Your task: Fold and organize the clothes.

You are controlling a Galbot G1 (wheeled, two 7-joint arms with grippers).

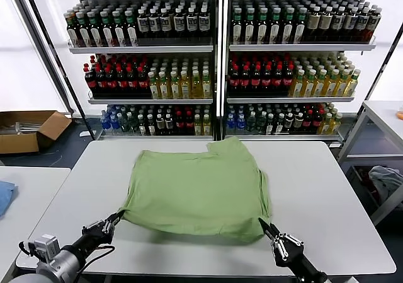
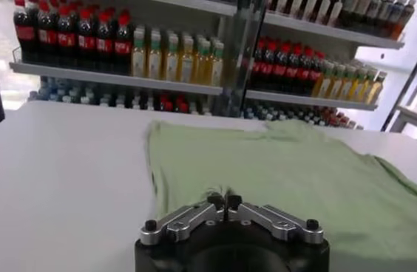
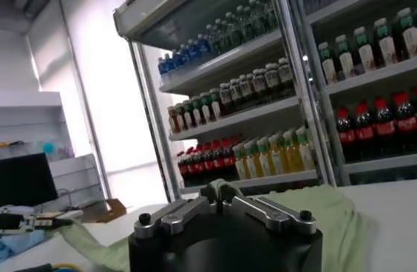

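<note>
left hand (image 1: 119, 216), right hand (image 1: 262, 224) pinching T-shirt (image 1: 198, 191) near corners (both closed)

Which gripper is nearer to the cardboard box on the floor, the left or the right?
Left. The left gripper is at the green T-shirt's near left corner, on the cardboard box's side. The right gripper is at the shirt's near right corner, farther away.

No legible text anywhere.

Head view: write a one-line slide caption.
Left gripper and right gripper pinch the near corners of the light green T-shirt on the white table.
</note>
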